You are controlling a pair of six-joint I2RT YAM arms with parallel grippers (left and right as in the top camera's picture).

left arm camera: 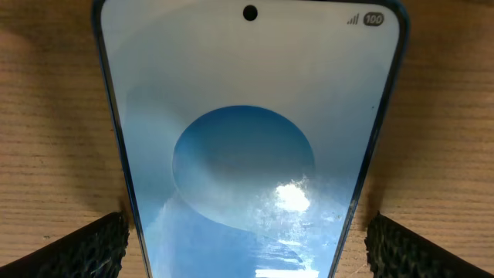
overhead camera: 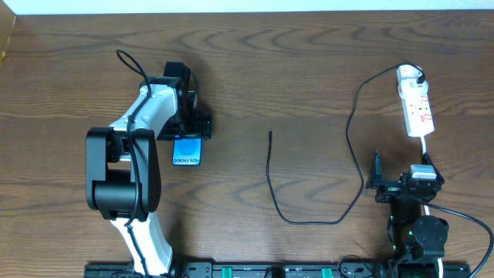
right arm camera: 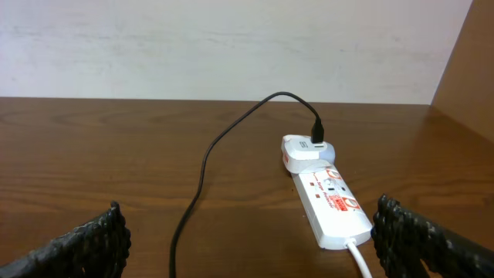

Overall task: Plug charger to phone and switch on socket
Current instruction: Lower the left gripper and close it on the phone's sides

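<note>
Blue phone (overhead camera: 187,150), blk charger (overhead camera: 268,166), white socket (overhead camera: 417,108) w/ red marks.

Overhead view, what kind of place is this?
Probably a robot test bench: a left arm and right arm mounted at a wooden table, with a phone, charger and power strip staged.

Phones: one, the phone (overhead camera: 187,150).
Power strips: one, the socket (overhead camera: 416,108).
Thin black cables: one, the charger (overhead camera: 309,220).
White plug adapters: one, the adapter (right arm camera: 302,150).
Robot arms: two, left arm (overhead camera: 131,170) and right arm (overhead camera: 413,208).
Tables: one, the table (overhead camera: 270,77).
</note>
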